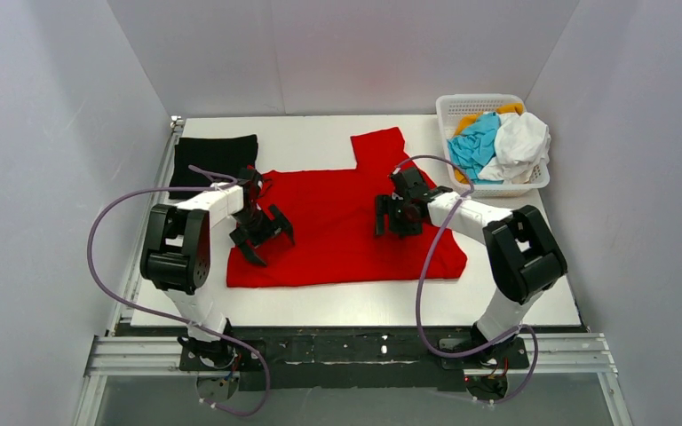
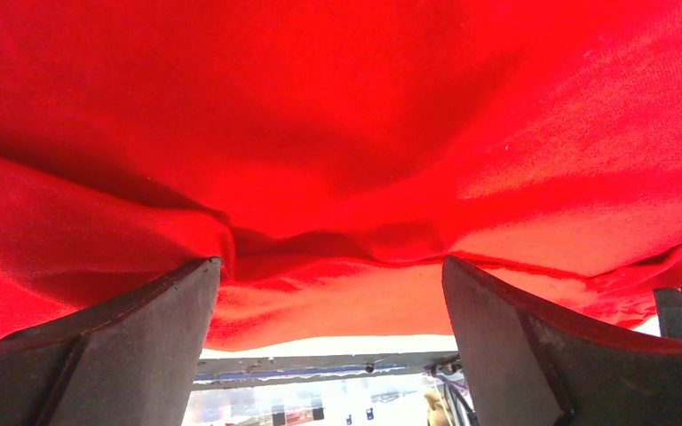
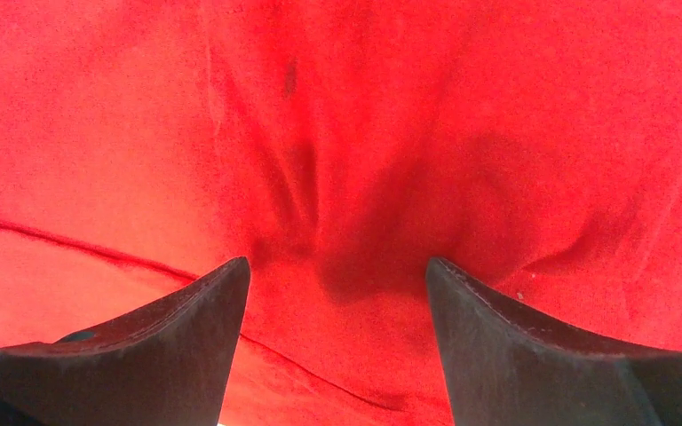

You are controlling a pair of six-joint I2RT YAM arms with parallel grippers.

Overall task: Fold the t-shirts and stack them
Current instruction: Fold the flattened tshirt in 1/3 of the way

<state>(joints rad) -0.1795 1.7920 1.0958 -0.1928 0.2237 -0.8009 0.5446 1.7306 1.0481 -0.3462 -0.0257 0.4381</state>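
A soft, creased bright red cloth t-shirt lies on the smooth white counter. The left pincer and the right pincer each hold their jaws apart.

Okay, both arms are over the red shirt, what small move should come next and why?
Probably lift both grippers straight up. The left gripper and right gripper stand open low over the red shirt, gripping nothing, and one sleeve juts out unfolded.
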